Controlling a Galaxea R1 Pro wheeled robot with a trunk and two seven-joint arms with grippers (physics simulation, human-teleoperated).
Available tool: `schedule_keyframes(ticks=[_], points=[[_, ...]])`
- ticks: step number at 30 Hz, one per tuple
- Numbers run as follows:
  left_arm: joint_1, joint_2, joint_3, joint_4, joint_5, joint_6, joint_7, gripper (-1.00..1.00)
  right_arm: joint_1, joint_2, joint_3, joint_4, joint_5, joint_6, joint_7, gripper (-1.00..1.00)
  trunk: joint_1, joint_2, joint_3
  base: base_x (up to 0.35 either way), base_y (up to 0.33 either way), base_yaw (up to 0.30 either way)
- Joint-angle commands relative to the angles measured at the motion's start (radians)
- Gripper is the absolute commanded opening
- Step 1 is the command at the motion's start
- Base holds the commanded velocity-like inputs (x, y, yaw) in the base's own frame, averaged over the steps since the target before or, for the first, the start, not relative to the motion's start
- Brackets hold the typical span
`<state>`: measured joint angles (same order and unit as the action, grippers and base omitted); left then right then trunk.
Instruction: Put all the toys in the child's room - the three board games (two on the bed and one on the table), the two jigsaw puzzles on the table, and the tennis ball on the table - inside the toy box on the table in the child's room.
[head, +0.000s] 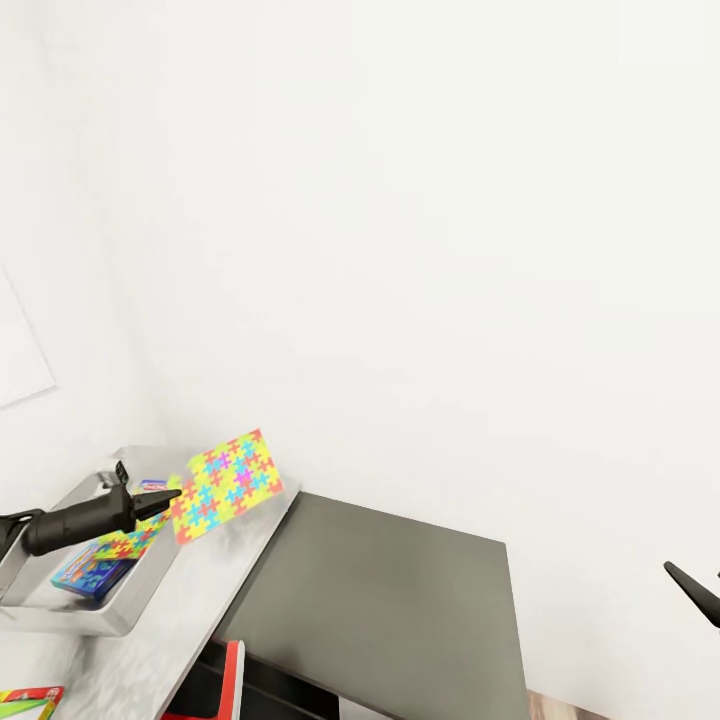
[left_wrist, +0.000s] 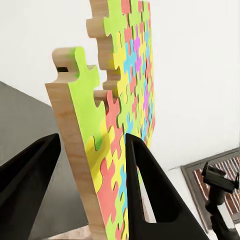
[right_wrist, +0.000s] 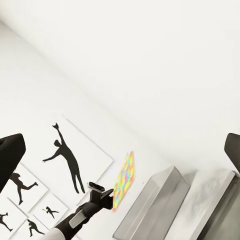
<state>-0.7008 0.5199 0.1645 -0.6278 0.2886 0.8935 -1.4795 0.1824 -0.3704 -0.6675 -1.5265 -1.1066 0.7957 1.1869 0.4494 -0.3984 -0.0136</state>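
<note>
Hanging tilted in the air, the puzzle (head: 226, 484) is clamped at one edge between the left gripper (head: 165, 499) jaws, its flat face slanting up toward the wall. The box (head: 60, 600) lies just below and left. The right gripper (head: 695, 592), jaws apart, is far off.

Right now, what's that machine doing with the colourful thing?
The robot's left gripper holds a multicoloured jigsaw puzzle by its edge, lifted above the pale table beside the grey toy box. The box already holds a blue board game and another puzzle-patterned piece. The right gripper is open and holds nothing, off to the side. A dark side desk stands next to the table.
</note>
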Motion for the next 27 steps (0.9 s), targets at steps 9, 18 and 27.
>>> schedule_keyframes(ticks=[9, 18, 27], points=[[-0.066, 0.004, 0.158, 0.0, 0.005, 0.061, 0.323, -1.0, 0.0, -0.001, 0.0, 0.001, -0.006, 0.007, -0.001, 1.0, 0.001, -0.002, -0.001, 0.0, 0.0, 0.0], [-0.073, 0.005, 0.268, 0.001, 0.007, 0.062, 0.56, -1.0, 0.0, -0.001, 0.0, 0.002, -0.006, 0.007, -0.001, 1.0, 0.001, -0.002, -0.001, 0.0, 0.0, 0.0], [-0.074, 0.005, 0.41, 0.0, 0.009, 0.054, 0.806, -1.0, 0.0, -0.001, 0.0, 0.002, -0.007, 0.007, -0.001, 1.0, 0.001, -0.002, -0.001, 0.0, 0.0, 0.0]])
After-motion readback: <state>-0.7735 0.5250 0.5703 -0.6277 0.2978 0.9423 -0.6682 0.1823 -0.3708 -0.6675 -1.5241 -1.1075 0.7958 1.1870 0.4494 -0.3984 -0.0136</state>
